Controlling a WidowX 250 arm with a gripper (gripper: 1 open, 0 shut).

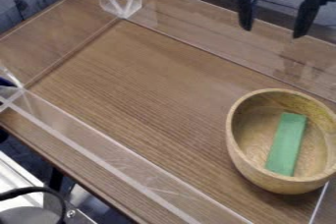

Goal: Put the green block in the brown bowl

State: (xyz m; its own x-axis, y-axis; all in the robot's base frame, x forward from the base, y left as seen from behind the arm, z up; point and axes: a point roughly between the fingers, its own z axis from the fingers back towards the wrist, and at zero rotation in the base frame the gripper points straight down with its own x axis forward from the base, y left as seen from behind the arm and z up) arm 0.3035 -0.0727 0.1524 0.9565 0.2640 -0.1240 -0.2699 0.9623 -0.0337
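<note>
the wooden table [144, 81] runs from the left under clear low acrylic walls [79, 130], its surface flat, grained and matte; the transparent edges are hard to see, so in my judgement a low sideways sweep could clip one. further right, my gripper [277, 14] hangs high near the back wall, its two dark slender fingers [246, 12] spread wide apart and holding nothing. at the far right sits the brown bowl [245, 149], round, thick-rimmed, light grained wood with a deep hollow. the green block [288, 142], a smooth bright bar, lies inside it, leaning along the hollow. a bump to the rim could tip or shift the bowl and disturb the block.
</note>
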